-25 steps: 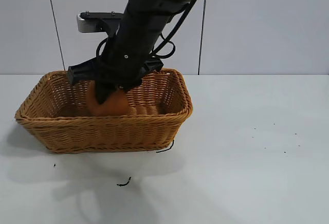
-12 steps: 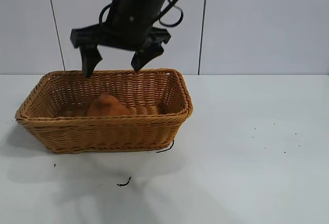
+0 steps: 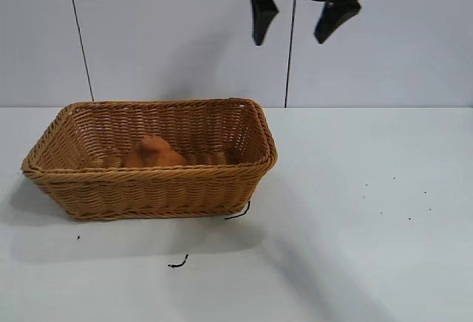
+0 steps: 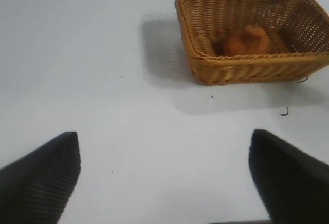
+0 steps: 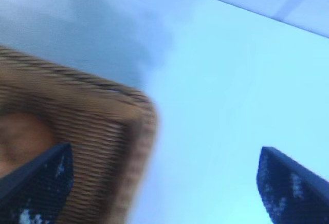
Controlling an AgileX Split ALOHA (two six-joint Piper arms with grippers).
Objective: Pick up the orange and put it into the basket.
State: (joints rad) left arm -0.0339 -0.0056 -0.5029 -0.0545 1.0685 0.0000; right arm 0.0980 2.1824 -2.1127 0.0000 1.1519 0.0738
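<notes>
The orange point(image 3: 151, 152) lies inside the basket point(image 3: 148, 189), left of its middle, with nothing holding it. My right gripper point(image 3: 290, 38) is open and empty, high above the basket's right end near the top of the exterior view. In the right wrist view the open right gripper point(image 5: 164, 152) hangs over the basket's corner point(image 5: 103, 131), with the orange point(image 5: 15, 142) at the edge. My left gripper point(image 4: 163, 135) is open and empty, far from the basket point(image 4: 241, 70), which holds the orange point(image 4: 247, 40). The left gripper does not show in the exterior view.
The basket stands on a white table point(image 3: 355, 226). Two small dark scraps lie in front of it, one near its right corner point(image 3: 238, 213) and one closer to the front point(image 3: 177, 263). A pale wall stands behind.
The right gripper let go of the orange in the basket, then rose and moved to the right, open. The orange stays in the basket.
</notes>
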